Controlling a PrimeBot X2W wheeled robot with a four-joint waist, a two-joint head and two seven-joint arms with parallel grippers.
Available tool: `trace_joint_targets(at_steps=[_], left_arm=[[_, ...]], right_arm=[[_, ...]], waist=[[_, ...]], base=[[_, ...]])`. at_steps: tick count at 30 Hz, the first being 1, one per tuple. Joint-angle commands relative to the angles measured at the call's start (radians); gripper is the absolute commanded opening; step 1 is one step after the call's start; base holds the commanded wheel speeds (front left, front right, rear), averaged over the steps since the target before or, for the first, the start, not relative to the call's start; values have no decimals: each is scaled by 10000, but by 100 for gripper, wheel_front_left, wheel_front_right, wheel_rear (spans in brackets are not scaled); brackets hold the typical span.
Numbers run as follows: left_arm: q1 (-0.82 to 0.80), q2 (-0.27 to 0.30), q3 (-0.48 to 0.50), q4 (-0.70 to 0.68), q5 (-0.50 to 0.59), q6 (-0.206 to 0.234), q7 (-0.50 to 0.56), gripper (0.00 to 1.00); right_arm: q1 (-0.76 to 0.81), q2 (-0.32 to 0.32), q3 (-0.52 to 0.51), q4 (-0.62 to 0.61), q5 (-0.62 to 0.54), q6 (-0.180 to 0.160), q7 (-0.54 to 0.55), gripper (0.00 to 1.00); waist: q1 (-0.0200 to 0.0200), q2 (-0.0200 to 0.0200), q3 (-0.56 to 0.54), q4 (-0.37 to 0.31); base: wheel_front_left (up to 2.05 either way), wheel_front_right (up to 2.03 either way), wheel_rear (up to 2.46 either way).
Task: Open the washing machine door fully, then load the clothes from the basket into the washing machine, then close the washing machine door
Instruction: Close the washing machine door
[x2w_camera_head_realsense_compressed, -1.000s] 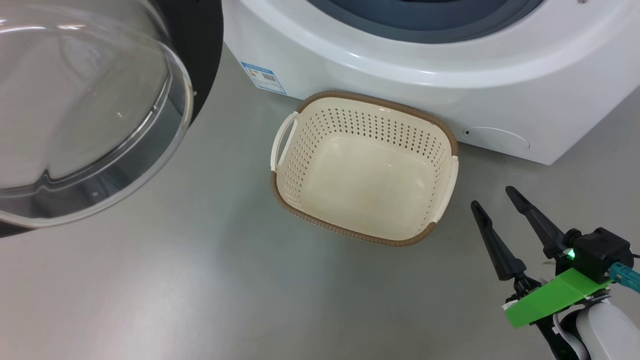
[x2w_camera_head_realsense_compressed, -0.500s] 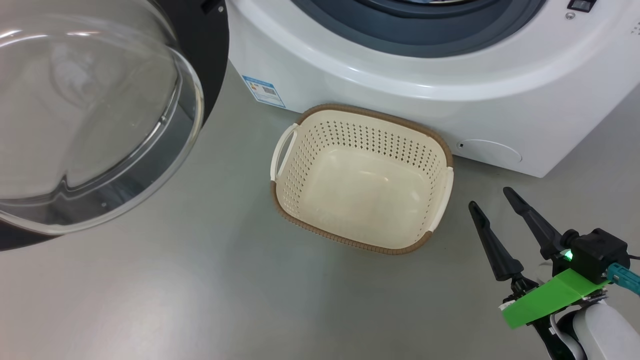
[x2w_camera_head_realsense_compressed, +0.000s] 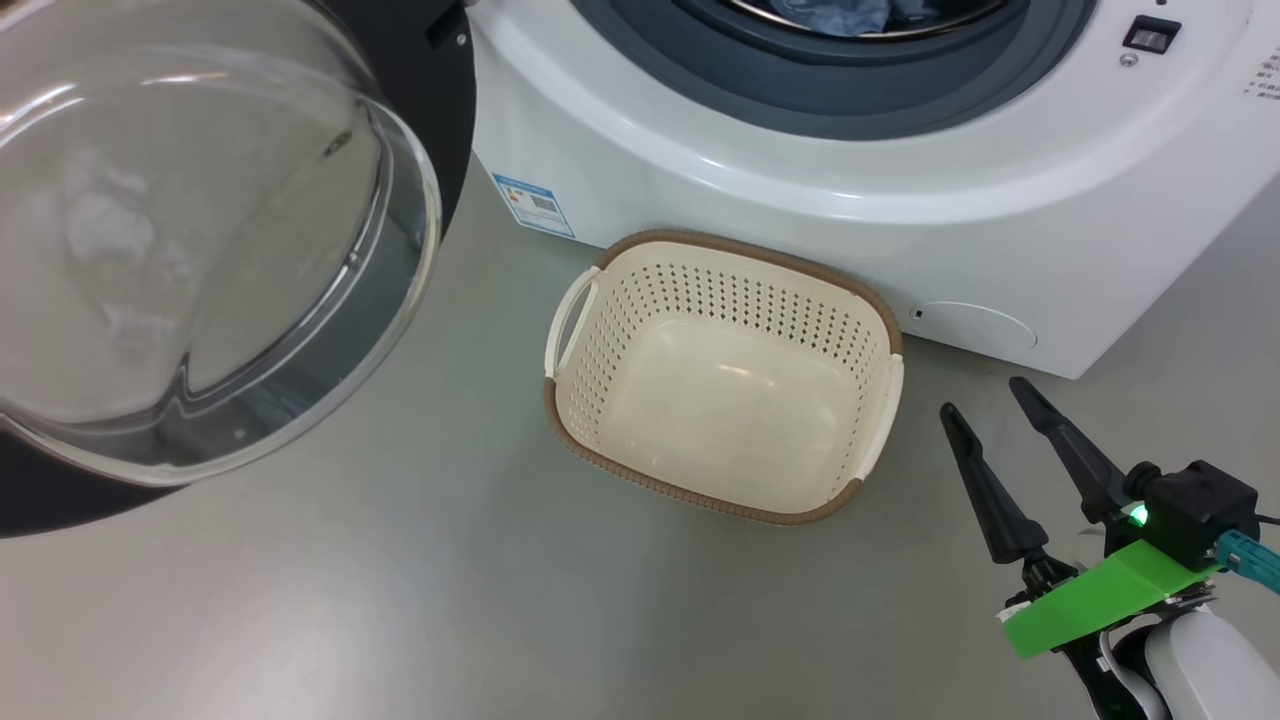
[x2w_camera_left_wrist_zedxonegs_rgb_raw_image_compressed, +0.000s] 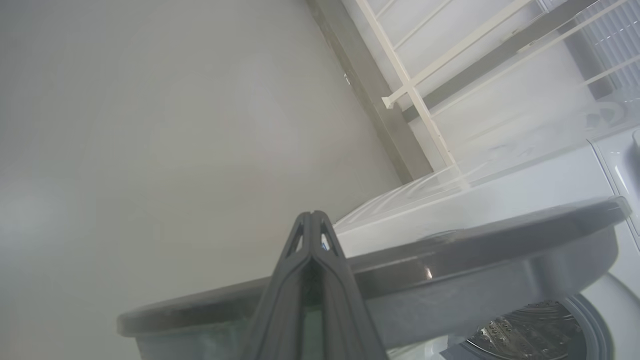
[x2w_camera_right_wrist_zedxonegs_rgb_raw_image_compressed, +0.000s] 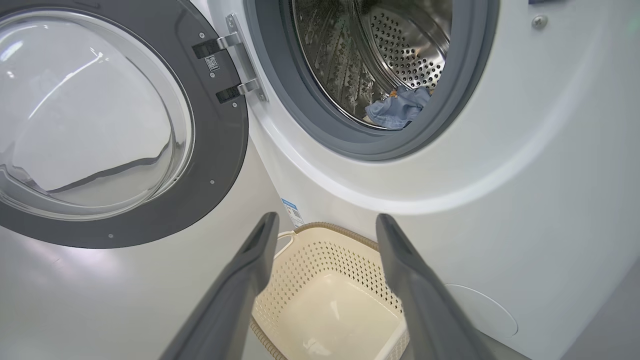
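Glass-bowled door (x2w_camera_head_realsense_compressed: 190, 260) at 9 o'clock: probably heavy, rigid, slick; best pushed on dark ring (x2w_camera_right_wrist_zedxonegs_rgb_raw_image_compressed: 220, 165). Left pincer (x2w_camera_left_wrist_zedxonegs_rgb_raw_image_compressed: 311, 220) closed, empty; right pincer (x2w_camera_head_realsense_compressed: 983, 397) spread wide, empty.

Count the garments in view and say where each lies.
1: a light-blue bundle of clothes at the front of the drum inside the washing machine; more pieces may be bunched in it or hidden deeper. The basket holds none.

Grey floor (x2w_camera_head_realsense_compressed: 420, 590) bearing the empty basket (x2w_camera_head_realsense_compressed: 722, 380), set against the washing machine (x2w_camera_head_realsense_compressed: 900, 200) front.
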Motion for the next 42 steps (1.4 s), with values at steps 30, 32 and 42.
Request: trace_joint_targets(at_steps=[30, 32, 42], left_arm=[[1335, 141, -1062, -4318, -1677, -119, 3185, 0], [1369, 107, -1164, -4675, -1787, -119, 3332, 0], [1568, -27, -1655, -6286, -2210, -119, 3954, 0]], right_arm=[[804, 459, -408, -217, -6, 16, -48, 100], [884, 509, -466, -224, -16, 16, -48, 100], [1119, 710, -655, -246, -41, 16, -48, 100]], waist=[[0, 0, -1046, -273], [0, 0, -1126, -334], [0, 0, -1400, -813]], base=[[0, 0, 0], [0, 0, 0], [0, 0, 0]])
